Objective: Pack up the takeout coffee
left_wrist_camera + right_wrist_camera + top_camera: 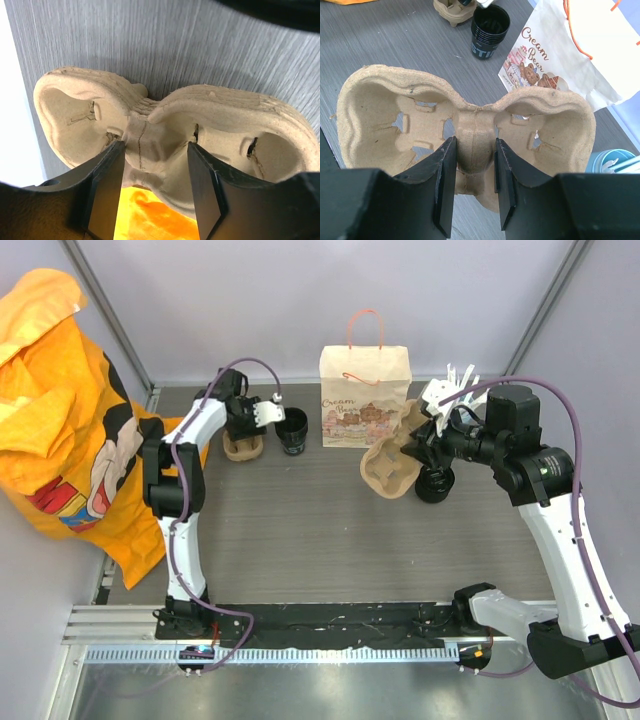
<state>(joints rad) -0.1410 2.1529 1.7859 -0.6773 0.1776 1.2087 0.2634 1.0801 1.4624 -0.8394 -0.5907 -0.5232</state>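
Observation:
My right gripper [410, 453] [475, 146] is shut on the middle ridge of a brown pulp cup carrier [388, 470] [395, 115] and holds it tilted above the table, in front of the paper bag [364, 395] [570, 55]. A small black cup with a black lid, the takeout coffee [435, 484], stands on the table just under my right wrist, partly hidden. My left gripper [250, 430] [155, 150] is part open around the middle ridge of a second pulp carrier [243, 447] [235, 120] that rests on the table at the back left.
An open black cup stack [292, 430] [490, 25] stands between the left carrier and the bag. A light-blue cup of white straws [452, 390] [612, 162] stands right of the bag. Orange cloth [60, 440] hangs over the left wall.

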